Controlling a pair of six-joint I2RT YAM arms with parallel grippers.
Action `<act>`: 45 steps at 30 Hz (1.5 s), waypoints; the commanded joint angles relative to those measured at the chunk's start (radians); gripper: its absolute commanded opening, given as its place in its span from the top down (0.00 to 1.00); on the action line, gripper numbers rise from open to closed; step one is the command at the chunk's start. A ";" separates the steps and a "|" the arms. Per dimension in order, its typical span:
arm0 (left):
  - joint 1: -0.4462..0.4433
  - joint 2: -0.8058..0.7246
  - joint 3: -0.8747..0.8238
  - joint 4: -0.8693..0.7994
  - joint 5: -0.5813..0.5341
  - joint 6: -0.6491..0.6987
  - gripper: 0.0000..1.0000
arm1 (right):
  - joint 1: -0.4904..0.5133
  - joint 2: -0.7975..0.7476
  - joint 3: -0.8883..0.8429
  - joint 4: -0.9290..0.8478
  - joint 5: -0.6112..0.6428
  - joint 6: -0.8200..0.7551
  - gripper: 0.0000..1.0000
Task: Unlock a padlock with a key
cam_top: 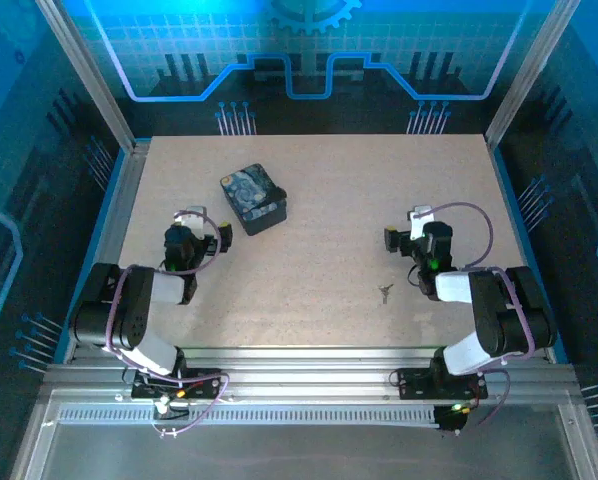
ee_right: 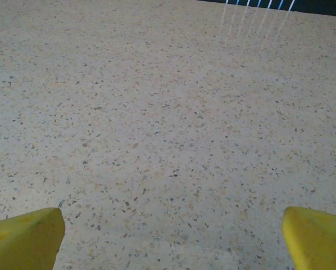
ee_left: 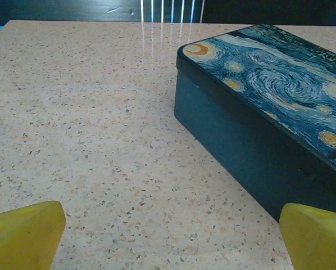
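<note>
In the top view, the left end effector [cam_top: 204,238] is held near the dark blue swirl-painted tin [cam_top: 254,198], apart from it, on the left half of the table [cam_top: 329,170]. The right end effector [cam_top: 407,238] is held well apart on the right half. The key [cam_top: 385,292], a tiny silvery-grey piece, is seen lying on the table just nearer than it; whether the padlock lies with it cannot be told.

In the left wrist view, the yellow fingers [ee_left: 27,233] are spread wide with nothing gripped, and the tin [ee_left: 258,112] is seen ahead to the right.

In the right wrist view, the fingers [ee_right: 27,236] are likewise spread wide over speckled table [ee_right: 157,112], with nothing gripped.
</note>
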 commanded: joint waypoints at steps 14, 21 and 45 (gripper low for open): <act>0.013 -0.007 0.020 -0.005 0.024 -0.012 0.01 | -0.004 -0.010 0.007 0.047 0.019 0.005 0.00; 0.011 -0.007 0.019 -0.006 0.024 -0.013 0.01 | -0.003 -0.010 0.007 0.047 0.018 0.005 0.00; 0.054 -0.057 0.638 -1.108 -0.067 -0.468 0.01 | 0.012 -0.175 0.350 -0.686 -0.127 0.132 0.08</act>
